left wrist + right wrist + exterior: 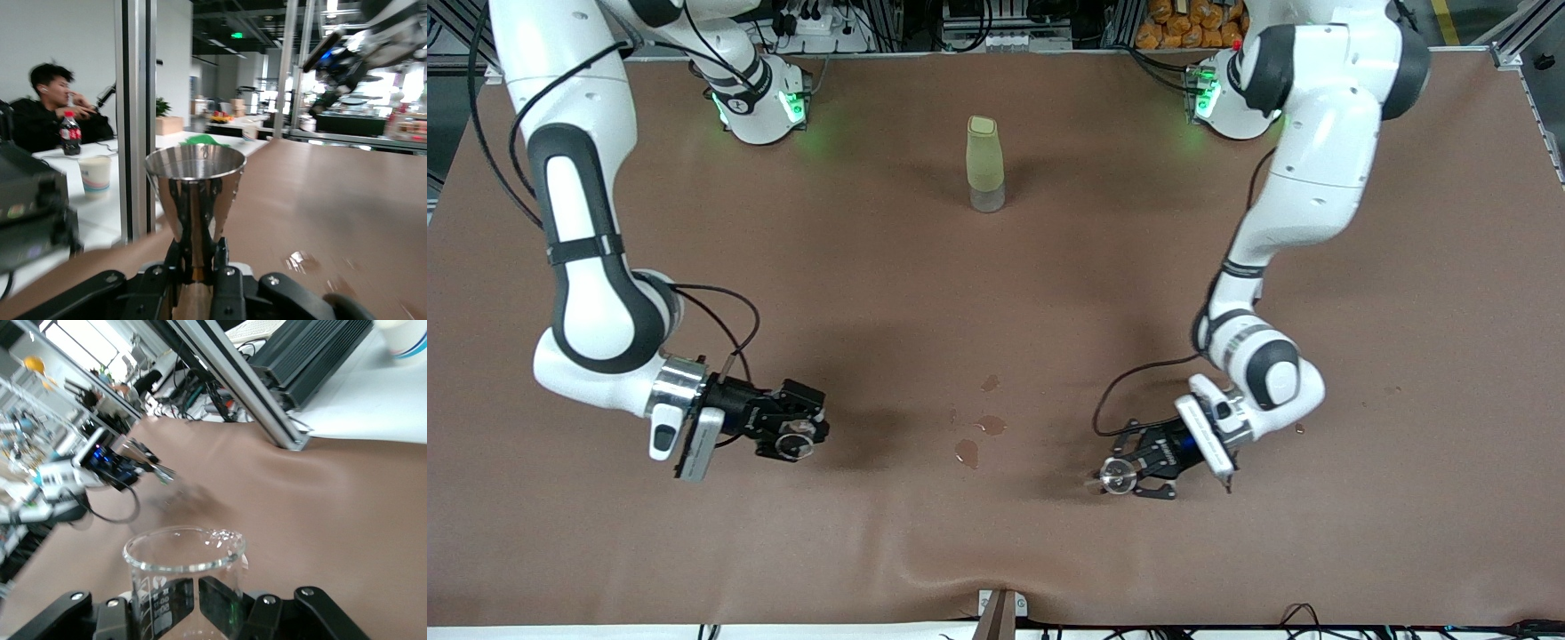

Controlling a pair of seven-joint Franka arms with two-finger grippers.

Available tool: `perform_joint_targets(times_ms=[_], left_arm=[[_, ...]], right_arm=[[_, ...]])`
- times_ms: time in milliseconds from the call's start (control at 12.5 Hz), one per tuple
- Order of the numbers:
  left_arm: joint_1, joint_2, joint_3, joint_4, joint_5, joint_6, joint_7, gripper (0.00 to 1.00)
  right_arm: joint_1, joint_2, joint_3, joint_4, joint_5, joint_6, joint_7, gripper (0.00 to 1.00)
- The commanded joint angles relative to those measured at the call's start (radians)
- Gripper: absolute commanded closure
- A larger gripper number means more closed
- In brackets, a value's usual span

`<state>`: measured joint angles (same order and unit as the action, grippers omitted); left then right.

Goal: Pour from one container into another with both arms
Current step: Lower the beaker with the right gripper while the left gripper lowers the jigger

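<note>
- A steel jigger [195,193] is clamped upright in the left tool [1129,478], held over the table [996,293] well nearer the front camera than the bottle [985,164], toward the left arm's end.
- A glass beaker [183,577] is gripped upright by the right tool [796,436], also nearer the camera than the bottle, toward the right arm's end.
- A few wet spots [980,431] can be seen on the table between the two tools, straight down from the bottle.
- The bottle's left standing alone, capped, near the bases.
</note>
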<state>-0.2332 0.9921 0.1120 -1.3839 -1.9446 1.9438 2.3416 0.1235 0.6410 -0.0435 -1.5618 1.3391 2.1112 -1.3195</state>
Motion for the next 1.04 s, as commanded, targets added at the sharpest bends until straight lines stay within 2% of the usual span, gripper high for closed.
perform_joint_targets(times_ms=[0,159,399,478,638,957], left_arm=[[0.150,-0.026,-0.012,-0.066,0.200,-0.202,0.031,1.00],[0.245,-0.026,-0.012,-0.078,0.338,-0.336,0.025,1.00],[0.383,-0.029,-0.012,-0.090,0.563,-0.459,0.054,1.00],[0.408,-0.027,-0.017,-0.099,0.607,-0.489,0.082,1.00],[0.448,-0.027,-0.015,-0.138,0.621,-0.528,0.126,1.00],[0.512,-0.026,-0.017,-0.138,0.731,-0.548,0.143,1.00]], right_arm=[[-0.076,0.039,0.017,0.019,-0.055,-0.007,-0.198,1.00],[-0.119,0.057,0.017,0.019,-0.064,-0.005,-0.353,1.00],[-0.206,0.130,0.019,0.034,-0.051,-0.005,-0.620,1.00],[-0.235,0.156,0.020,0.045,-0.049,-0.010,-0.680,1.00],[-0.286,0.209,0.022,0.071,-0.031,-0.013,-0.778,1.00],[-0.366,0.342,0.022,0.170,-0.009,-0.013,-1.015,1.00]])
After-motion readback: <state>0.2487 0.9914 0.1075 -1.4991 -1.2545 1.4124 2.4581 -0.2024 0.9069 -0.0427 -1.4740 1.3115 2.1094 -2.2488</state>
